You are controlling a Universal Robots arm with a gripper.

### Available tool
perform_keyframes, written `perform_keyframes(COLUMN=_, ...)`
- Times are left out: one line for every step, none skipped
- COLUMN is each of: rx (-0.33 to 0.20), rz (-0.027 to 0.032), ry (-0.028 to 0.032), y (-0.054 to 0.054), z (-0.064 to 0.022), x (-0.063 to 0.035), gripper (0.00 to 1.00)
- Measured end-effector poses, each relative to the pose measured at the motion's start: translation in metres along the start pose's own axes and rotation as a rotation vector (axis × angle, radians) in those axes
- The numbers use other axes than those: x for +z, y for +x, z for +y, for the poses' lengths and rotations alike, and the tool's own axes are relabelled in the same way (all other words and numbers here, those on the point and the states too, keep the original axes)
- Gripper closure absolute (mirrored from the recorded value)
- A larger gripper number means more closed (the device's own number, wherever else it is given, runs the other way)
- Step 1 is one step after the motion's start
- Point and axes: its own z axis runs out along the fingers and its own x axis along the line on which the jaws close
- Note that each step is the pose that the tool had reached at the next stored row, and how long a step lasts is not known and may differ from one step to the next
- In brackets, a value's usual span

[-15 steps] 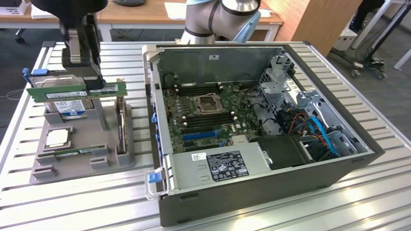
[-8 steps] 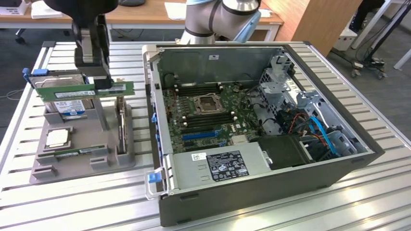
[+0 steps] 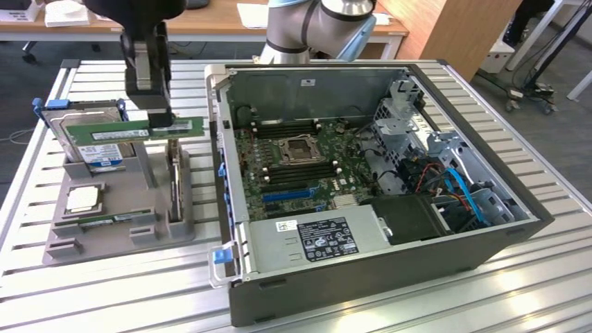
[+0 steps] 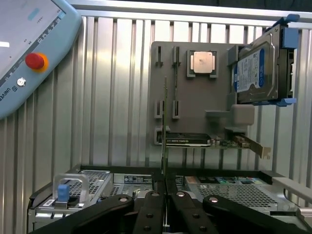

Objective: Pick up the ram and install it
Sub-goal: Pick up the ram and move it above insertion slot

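Observation:
The ram [image 3: 116, 132] is a long green stick held level above the grey parts holder [image 3: 120, 236], at the exterior view's left. My gripper [image 3: 152, 111] comes down from above and is shut on the stick near its right end. In the wrist view the ram [image 4: 165, 122] shows edge-on as a thin line running out from my gripper [image 4: 165, 184], whose dark fingers [image 4: 152, 204] pinch it. The stick hangs in front of the hard drive [image 3: 93, 149], beside the open computer case [image 3: 370, 277].
The motherboard [image 3: 296, 156] lies in the case with long memory slots around the processor socket. The holder [image 4: 195, 97] also carries a second green stick [image 3: 113, 219], a processor chip [image 4: 202, 62], an expansion card [image 4: 195, 140] and the hard drive [image 4: 258, 68]. A teach pendant [image 4: 29, 48] lies on the slatted table.

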Motion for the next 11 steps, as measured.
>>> perform_keyframes(rx=0.0, rz=0.0, ry=-0.0002, y=0.0, z=-0.0023, x=-0.0001, gripper=0.89)
perform_keyframes(rx=0.0, rz=-0.0001, ry=-0.0004, y=0.0, z=-0.0046, x=-0.0002, gripper=0.89)
perform_keyframes(rx=0.0, rz=-0.0001, ry=-0.0007, y=0.0, z=-0.0071, x=-0.0004, gripper=0.89)
perform_keyframes(rx=0.0, rz=-0.0001, ry=-0.0009, y=0.0, z=-0.0093, x=-0.0005, gripper=0.89)
perform_keyframes(rx=0.0, rz=-0.0001, ry=-0.0012, y=0.0, z=-0.0114, x=-0.0006, gripper=0.89)
perform_keyframes(rx=0.0, rz=-0.0001, ry=-0.0013, y=0.0, z=-0.0133, x=-0.0007, gripper=0.89)
perform_keyframes(rx=0.0, rz=-0.0001, ry=-0.0014, y=0.0, z=-0.0151, x=-0.0008, gripper=0.89)
perform_keyframes(rx=0.0, rz=0.0, ry=-0.0015, y=0.0, z=-0.0167, x=-0.0009, gripper=0.89)
perform_keyframes(rx=0.0, rz=0.0, ry=-0.0016, y=0.0, z=-0.0183, x=-0.0009, gripper=0.89)
perform_keyframes(rx=0.0, rz=-0.0001, ry=-0.0016, y=0.0, z=-0.0202, x=-0.001, gripper=0.89)
perform_keyframes(rx=0.0, rz=-0.0001, ry=-0.0017, y=0.0, z=-0.0218, x=-0.0011, gripper=0.89)
